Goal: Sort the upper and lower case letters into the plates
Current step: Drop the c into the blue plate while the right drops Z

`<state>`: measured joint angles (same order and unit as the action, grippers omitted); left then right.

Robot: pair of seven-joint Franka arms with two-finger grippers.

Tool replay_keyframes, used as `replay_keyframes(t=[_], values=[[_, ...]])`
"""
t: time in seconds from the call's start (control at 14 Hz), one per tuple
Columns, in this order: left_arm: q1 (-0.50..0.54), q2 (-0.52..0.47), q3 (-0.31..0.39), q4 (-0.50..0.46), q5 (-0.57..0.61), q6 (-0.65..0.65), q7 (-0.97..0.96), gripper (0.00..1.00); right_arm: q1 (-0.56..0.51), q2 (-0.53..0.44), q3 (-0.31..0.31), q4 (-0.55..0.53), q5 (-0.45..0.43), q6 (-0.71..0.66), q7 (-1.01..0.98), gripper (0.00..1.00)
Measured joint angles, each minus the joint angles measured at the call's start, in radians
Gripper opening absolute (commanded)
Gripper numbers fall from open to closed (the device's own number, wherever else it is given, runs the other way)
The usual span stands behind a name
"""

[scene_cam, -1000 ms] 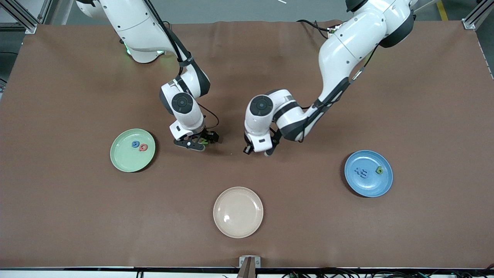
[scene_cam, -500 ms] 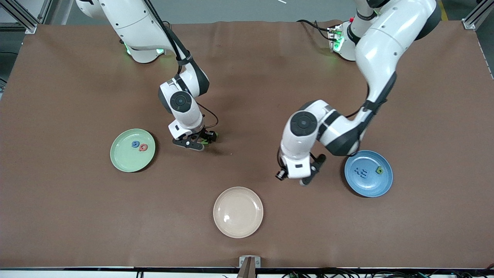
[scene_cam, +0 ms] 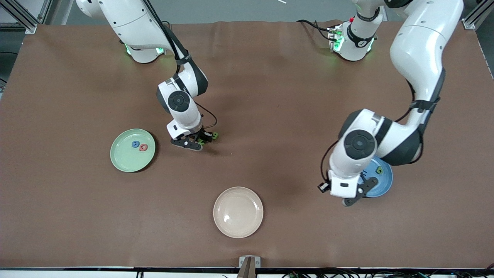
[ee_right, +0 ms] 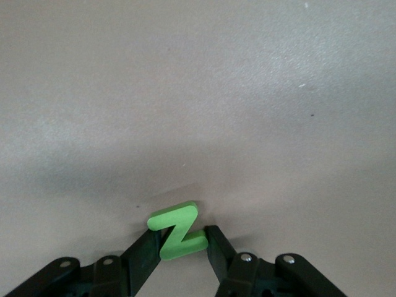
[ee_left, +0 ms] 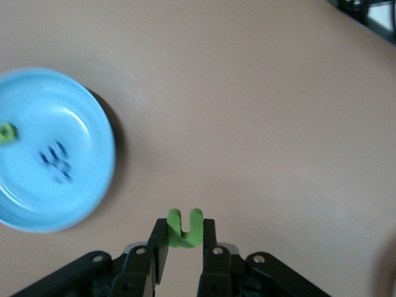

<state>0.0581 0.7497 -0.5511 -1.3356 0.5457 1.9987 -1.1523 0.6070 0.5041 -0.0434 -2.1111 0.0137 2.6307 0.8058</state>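
Left gripper (scene_cam: 353, 195), front view: swung from table centre to edge of blue plate (scene_cam: 382, 181); right gripper (scene_cam: 198, 141) stays low on table beside green plate (scene_cam: 132, 150). Left wrist view: fingers clenched on green U letter (ee_left: 185, 228), blue plate near, drop pending. Right wrist view: fingers just closed, pinching green Z letter (ee_right: 177, 230) on table; lift next.
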Motion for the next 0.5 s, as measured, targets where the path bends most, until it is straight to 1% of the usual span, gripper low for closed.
replay_keyframes(t=[0.14,0.29,0.36,0.5], values=[[0.038,-0.001,0.000,0.000,0.000,-0.008,0.095,0.00,-0.026,-0.001,-0.006,0.000,0.000,0.001,-0.042,0.00],[0.073,-0.001,0.000,-0.002,0.000,-0.016,0.184,0.00,-0.084,-0.015,-0.010,0.005,0.000,-0.018,-0.122,0.00],[0.096,-0.001,-0.004,-0.006,0.000,-0.019,0.220,0.00,-0.120,-0.034,-0.012,0.012,0.000,-0.063,-0.166,0.00],[0.140,-0.001,-0.015,-0.017,-0.001,-0.020,0.272,0.00,-0.193,-0.092,-0.014,0.038,0.001,-0.194,-0.273,0.00]])
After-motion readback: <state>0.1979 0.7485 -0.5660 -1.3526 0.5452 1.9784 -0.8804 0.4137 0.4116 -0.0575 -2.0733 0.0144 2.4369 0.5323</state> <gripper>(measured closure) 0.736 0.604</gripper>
